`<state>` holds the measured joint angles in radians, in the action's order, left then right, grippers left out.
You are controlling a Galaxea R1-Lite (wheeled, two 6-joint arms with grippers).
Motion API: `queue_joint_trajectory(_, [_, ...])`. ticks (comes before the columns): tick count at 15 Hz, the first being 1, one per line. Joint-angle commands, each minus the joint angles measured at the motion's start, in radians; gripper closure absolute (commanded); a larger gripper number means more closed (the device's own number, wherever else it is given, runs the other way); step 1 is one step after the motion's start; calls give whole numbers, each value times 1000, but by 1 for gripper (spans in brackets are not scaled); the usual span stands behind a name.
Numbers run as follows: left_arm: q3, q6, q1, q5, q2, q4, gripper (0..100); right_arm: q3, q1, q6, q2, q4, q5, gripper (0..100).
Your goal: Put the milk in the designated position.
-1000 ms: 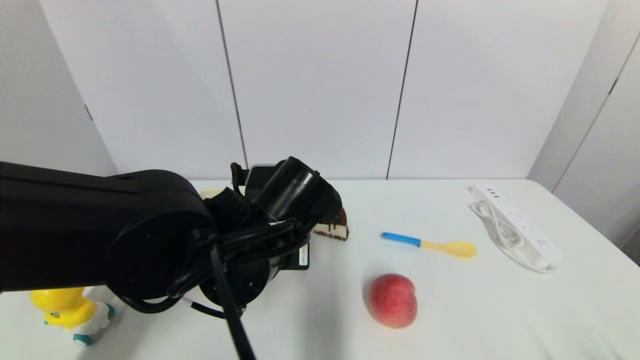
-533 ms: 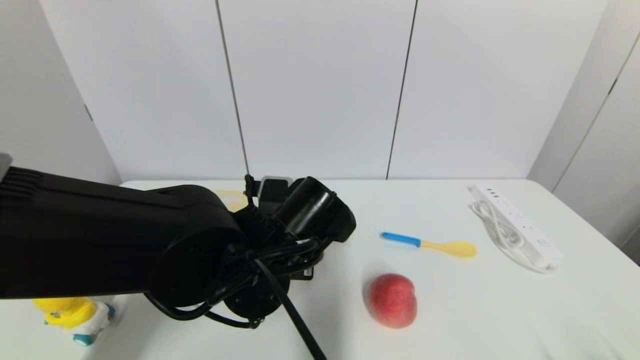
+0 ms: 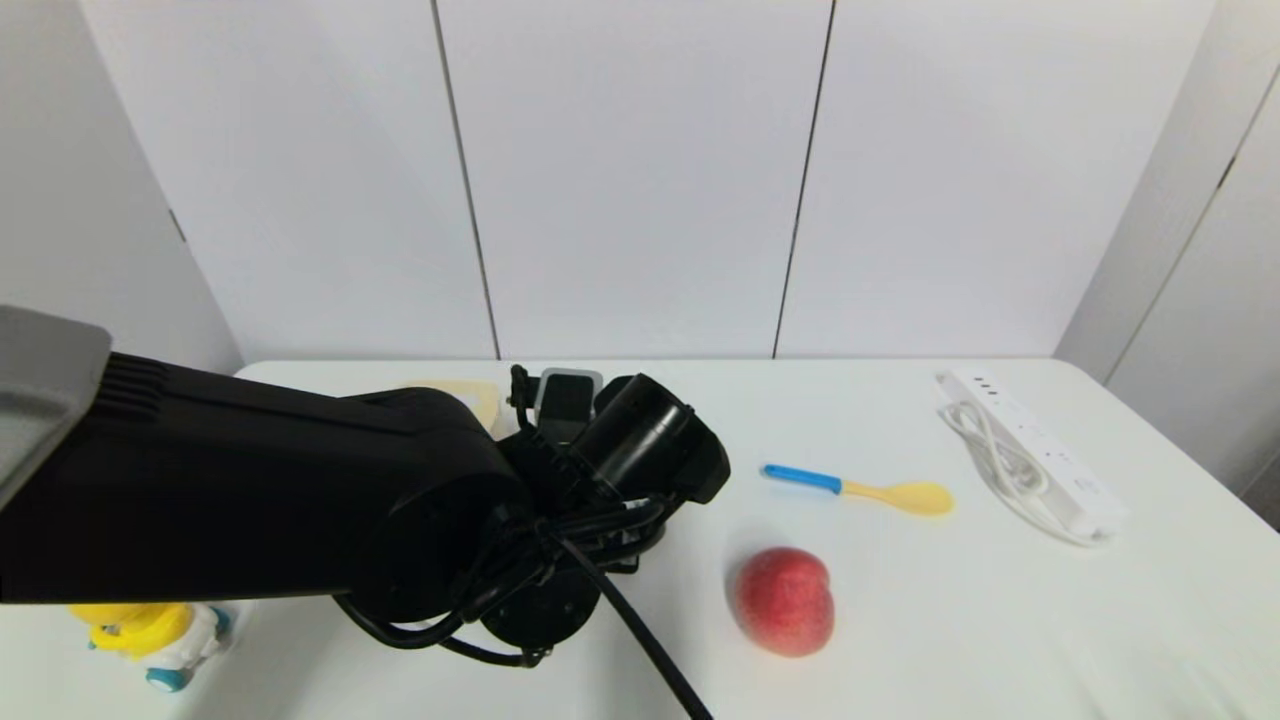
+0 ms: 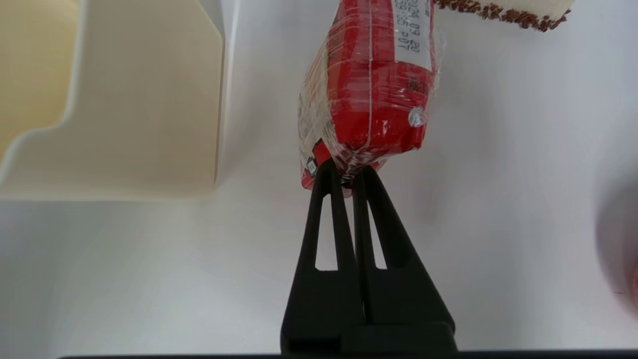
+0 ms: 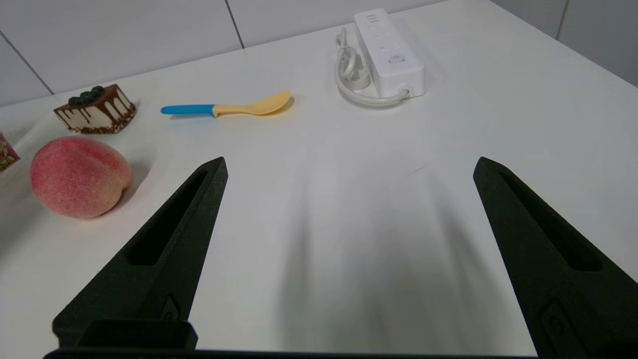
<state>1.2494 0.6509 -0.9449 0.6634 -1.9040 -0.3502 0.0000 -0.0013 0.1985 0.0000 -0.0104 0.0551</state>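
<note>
Jaws pinched on the folded top of the milk carton (image 4: pixel 371 85) — our left gripper (image 4: pixel 347 174) holds it above the white table (image 4: pixel 498 199), between the cream bin (image 4: pixel 124 99) and the cake slice (image 4: pixel 503 12). Our right gripper (image 5: pixel 349 167) hangs wide open, well apart from the peach (image 5: pixel 77 175).

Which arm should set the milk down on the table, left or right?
Left. The left gripper is shut on the milk, holding it above the white table beside the cream bin. The right gripper hangs open and empty, farther off.
</note>
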Motion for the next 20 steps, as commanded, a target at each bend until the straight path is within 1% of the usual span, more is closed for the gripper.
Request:
queue_joint_trajectory(1, [2,4,0,4,-12,11,100,0,0,1,2,0,0,0])
queue_joint_trajectory(5, [4,4,0,4,-13,11,100,0,0,1,2,0,0,0])
queue_joint_trajectory(6, [4,4,0,2,-13,11,0,0,0,1,2,0,0,0])
queue_joint_trajectory(15, [5,4,0,1,-13,10,0,0,0,1,2,0,0,0])
queue_joint_trajectory(20, [5,1,0,-1,36,5,0,0,0,1,2,0,0,0])
